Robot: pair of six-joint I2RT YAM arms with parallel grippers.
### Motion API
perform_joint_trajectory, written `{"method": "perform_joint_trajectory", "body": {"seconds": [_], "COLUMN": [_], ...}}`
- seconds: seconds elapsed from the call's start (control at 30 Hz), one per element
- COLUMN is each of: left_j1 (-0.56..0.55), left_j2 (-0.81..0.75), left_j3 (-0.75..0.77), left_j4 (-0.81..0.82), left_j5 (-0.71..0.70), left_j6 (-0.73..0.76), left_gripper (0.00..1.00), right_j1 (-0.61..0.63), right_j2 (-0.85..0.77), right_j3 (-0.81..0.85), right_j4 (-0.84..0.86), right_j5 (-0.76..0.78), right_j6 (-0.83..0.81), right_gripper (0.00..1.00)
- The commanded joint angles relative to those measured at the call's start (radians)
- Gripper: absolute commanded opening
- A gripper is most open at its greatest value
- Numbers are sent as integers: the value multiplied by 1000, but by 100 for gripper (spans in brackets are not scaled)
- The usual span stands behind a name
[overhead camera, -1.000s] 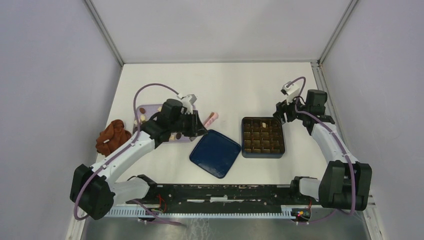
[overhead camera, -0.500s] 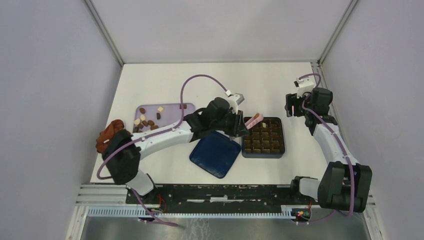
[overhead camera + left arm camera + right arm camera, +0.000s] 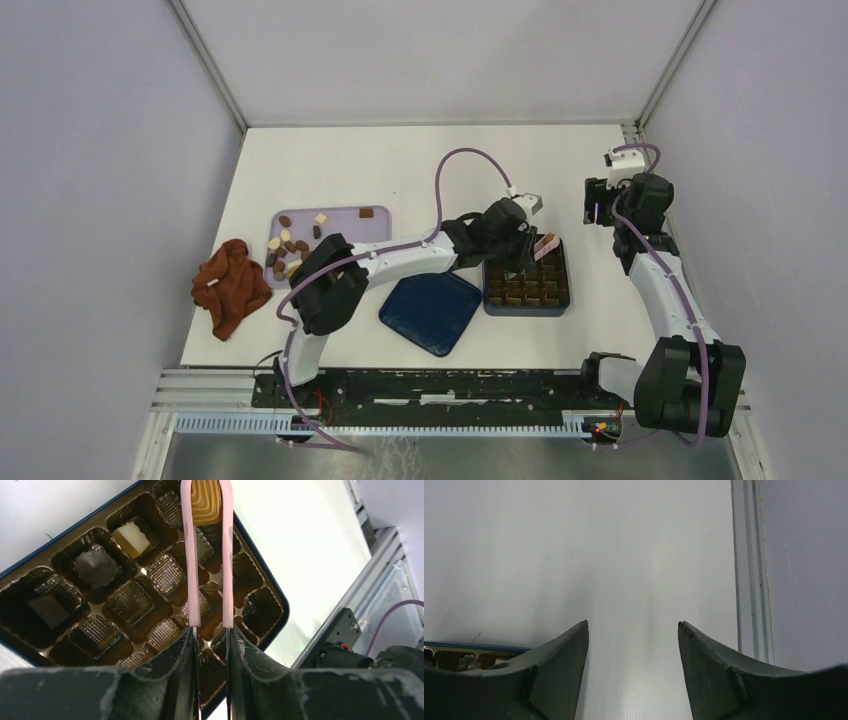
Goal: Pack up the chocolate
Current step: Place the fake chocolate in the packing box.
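The left arm reaches right across the table (image 3: 400, 165) to the open chocolate box (image 3: 527, 310), a dark blue box with a brown tray of small square compartments. The left gripper (image 3: 210, 632) has its jaws closed most of the way on a pair of pink tongs (image 3: 190, 555), pressing the two arms in so that they run nearly side by side. Between the tong tips sits a ridged brown chocolate (image 3: 206, 500), over the row of compartments along one edge of the box. I cannot tell whether it already rests in a compartment or hangs just above.

Three pieces already lie in the box, each in its own compartment: a white square chocolate (image 3: 131, 537), a dark fluted chocolate (image 3: 95, 566) in the compartment next to it, and a dark square chocolate (image 3: 49, 609) further along the same side. The other compartments that show look bare.

The box's dark blue lid (image 3: 430, 310) lies flat on the table just to the left of the box, turned at an angle. Further left is a lavender tray (image 3: 345, 228) with the loose chocolates (image 3: 290, 245), dark, mid brown and cream, scattered mostly toward its left end. A crumpled reddish-brown cloth (image 3: 228, 285) lies beside the tray at the table's left edge.

The right gripper (image 3: 633, 625) hangs over bare table beyond the box's far right corner, close to the right edge. Its jaws stand wide apart and hold nothing.
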Motion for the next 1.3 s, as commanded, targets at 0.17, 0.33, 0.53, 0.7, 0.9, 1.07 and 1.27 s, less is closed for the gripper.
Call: {"method": "perform_joint_trajectory", "body": {"seconds": [0.17,0.33,0.53,0.7,0.9,1.07,1.27], "left_j1": [-12,-13,-14,-16,-20,-22,-21], "left_j2": [100,129,132,128,85,0,-137], "left_j3": [160,187,199,207,199,139,-1], "left_j4": [-93,-120,-132,-136,-126,-82,-21], "left_j5": [-70,-73,-69,-65,-87,-91,-101], "left_j6": [71,72,72,72,70,57,40], "left_gripper": [22,31,41,43,39,37,37], "right_j1": [-5,-6,-7,-6,-6,-6,-7], "right_j2": [-4,-4,-1,1,4,1,-10], "right_j3": [1,1,2,2,4,7,12], "right_j4": [25,23,22,22,16,8,-18], "right_j5": [7,-6,-20,-28,-43,-91,-210], "right_j6": [9,6,1,-2,-9,-22,-81], "right_gripper": [71,71,71,71,71,71,71]}}
